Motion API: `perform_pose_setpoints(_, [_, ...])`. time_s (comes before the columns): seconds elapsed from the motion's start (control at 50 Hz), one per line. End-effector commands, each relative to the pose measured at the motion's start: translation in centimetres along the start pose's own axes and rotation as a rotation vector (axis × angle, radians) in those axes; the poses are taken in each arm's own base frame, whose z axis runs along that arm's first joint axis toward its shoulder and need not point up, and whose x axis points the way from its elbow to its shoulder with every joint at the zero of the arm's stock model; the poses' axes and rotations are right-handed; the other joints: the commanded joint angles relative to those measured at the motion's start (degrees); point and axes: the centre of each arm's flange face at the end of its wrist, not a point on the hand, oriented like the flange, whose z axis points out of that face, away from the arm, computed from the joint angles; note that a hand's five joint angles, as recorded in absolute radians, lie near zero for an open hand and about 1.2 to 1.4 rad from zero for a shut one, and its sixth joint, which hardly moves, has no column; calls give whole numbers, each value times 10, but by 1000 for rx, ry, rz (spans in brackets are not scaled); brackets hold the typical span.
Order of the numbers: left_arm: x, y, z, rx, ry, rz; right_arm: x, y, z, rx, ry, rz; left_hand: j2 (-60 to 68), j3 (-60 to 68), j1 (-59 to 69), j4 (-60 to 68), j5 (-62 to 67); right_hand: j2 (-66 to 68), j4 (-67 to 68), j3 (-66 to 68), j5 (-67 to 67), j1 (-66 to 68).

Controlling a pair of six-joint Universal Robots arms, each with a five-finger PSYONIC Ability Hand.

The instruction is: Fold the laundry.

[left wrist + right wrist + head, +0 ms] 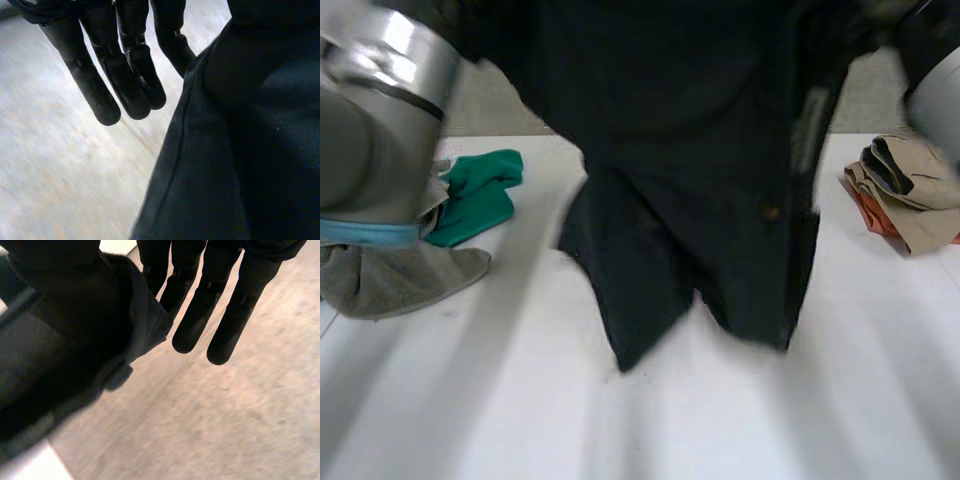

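Observation:
A dark garment point(700, 200) with a button hangs in the air over the white table point(620, 430); its lower ends reach down toward the tabletop. In the left wrist view my left hand point(125, 75) points its straight fingers downward, and the garment point(240, 150) drops from beside its palm. In the right wrist view my right hand point(210, 315) is posed the same way, with a bunched edge of the garment point(65, 340) next to its fingers. Each hand holds an upper part of the garment up near the palm. The grip points themselves are hidden.
A green cloth point(480, 195) and a grey cloth point(390, 280) lie at the table's left, partly behind my left arm point(380, 110). At the right edge sits a folded beige garment point(910, 190) on something orange. My right arm point(940, 90) is above it.

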Motion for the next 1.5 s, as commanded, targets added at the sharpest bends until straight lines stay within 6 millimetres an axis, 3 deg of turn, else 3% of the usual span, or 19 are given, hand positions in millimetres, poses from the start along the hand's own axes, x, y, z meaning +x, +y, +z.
perform_pose_setpoints(0.02, [-24,-105,-13,142,-37,-23,21,-58,-17,144,56,10,114,117,133,114,154,147,113,119,127,164])
perform_pose_setpoints(0.1, [-28,-126,-18,167,-39,-28,25,-73,-23,181,67,8,114,117,133,114,154,147,113,119,127,164])
perform_pose_setpoints(0.28, [-29,-128,-12,183,-46,-27,25,-72,-20,175,69,10,114,117,133,114,154,147,113,119,127,164])
perform_pose_setpoints(0.34, [-20,-94,-2,119,-24,-33,24,-53,-9,129,65,18,114,117,133,114,154,147,113,119,127,164])
perform_pose_setpoints(0.44, [-7,-43,9,34,4,-38,32,10,24,-13,84,16,114,117,133,114,154,147,113,119,127,164])
perform_pose_setpoints(0.48, [3,-4,17,-22,19,-35,33,38,39,-58,89,27,114,117,133,114,154,147,113,119,127,164])
perform_pose_setpoints(0.56, [14,42,29,-54,27,-21,33,89,64,-116,118,42,114,117,133,114,154,147,113,119,127,164])
perform_pose_setpoints(0.66, [37,111,37,-52,55,-6,22,147,89,-119,143,44,114,117,133,114,154,147,113,119,127,164])
perform_pose_setpoints(0.72, [45,136,39,-37,57,7,16,187,105,-63,176,30,114,117,133,114,154,147,113,119,127,164])
perform_pose_setpoints(0.74, [50,150,39,-38,58,19,13,196,108,-53,174,25,-240,-238,-221,-241,-201,-19,-53,-47,-39,-2])
perform_pose_setpoints(0.76, [54,157,37,-46,62,26,11,203,111,-37,173,17,-472,-470,-453,-472,-432,-289,-323,-317,-309,-272])
perform_pose_setpoints(0.78, [56,163,35,-54,65,34,8,218,114,-37,181,4,-586,-583,-567,-586,-546,-553,-587,-581,-573,-536])
perform_pose_setpoints(0.82, [58,170,31,-71,66,47,5,230,114,-69,173,-5,-582,-579,-563,-582,-542,-553,-587,-581,-573,-536])
perform_pose_setpoints(0.9, [60,169,21,-108,74,44,0,238,102,-185,140,-9,-586,-583,-567,-586,-546,-553,-587,-581,-573,-536])
perform_pose_setpoints(1.06, [50,134,-6,-191,59,38,12,208,65,-354,83,-37,-565,-563,-546,-566,-526,-553,-587,-581,-573,-536])
perform_pose_setpoints(1.16, [53,108,-35,-269,98,20,15,221,38,-538,11,-131,-548,-546,-529,-549,-509,-553,-587,-581,-573,-536])
perform_pose_setpoints(1.28, [83,76,-97,-452,240,-51,12,253,-6,-747,-88,-166,-461,-459,-442,-461,-421,-553,-587,-581,-573,-536])
perform_pose_setpoints(1.4, [116,65,-173,-668,415,-100,11,271,-29,-772,-174,-117,-310,-307,-291,-310,-270,-475,-509,-503,-495,-458])
perform_pose_setpoints(1.5, [123,69,-203,-762,468,-108,0,283,-42,-752,-281,-39,-277,-275,-259,-278,-238,-436,-471,-464,-456,-419])
